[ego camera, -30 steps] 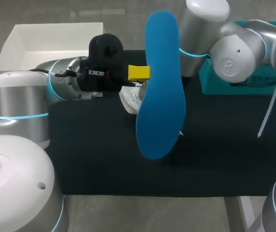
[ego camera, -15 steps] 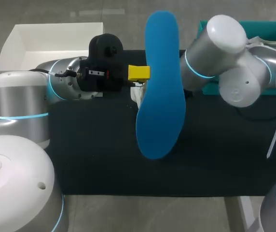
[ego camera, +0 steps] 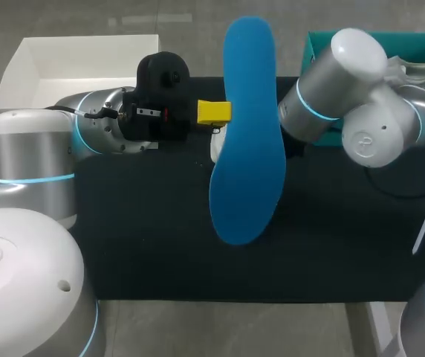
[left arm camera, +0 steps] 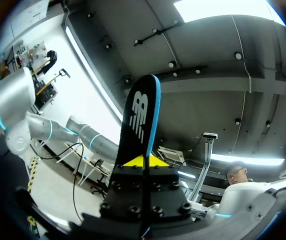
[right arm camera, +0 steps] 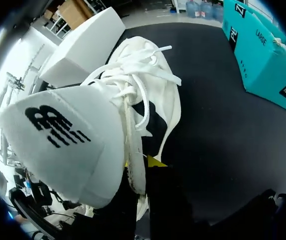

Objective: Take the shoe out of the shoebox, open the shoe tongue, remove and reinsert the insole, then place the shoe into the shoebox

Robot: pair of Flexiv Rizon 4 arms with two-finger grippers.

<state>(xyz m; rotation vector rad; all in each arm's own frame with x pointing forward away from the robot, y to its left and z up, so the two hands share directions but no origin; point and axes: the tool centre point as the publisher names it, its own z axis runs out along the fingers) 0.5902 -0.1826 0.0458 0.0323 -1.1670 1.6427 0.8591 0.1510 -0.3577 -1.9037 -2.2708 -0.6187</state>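
The right arm (ego camera: pixel 346 97) swings down, drawing the shoe (right arm camera: pixel 78 140), pinched in the right gripper (right arm camera: pixel 144 165), behind the insole (ego camera: pixel 248 149) clamped upright in the left gripper (ego camera: pixel 214 113), likely readying reinsertion.

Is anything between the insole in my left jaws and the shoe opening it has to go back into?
No separate object. The insole is held up well above the shoe, but loose laces lie across the shoe's opening and may snag.
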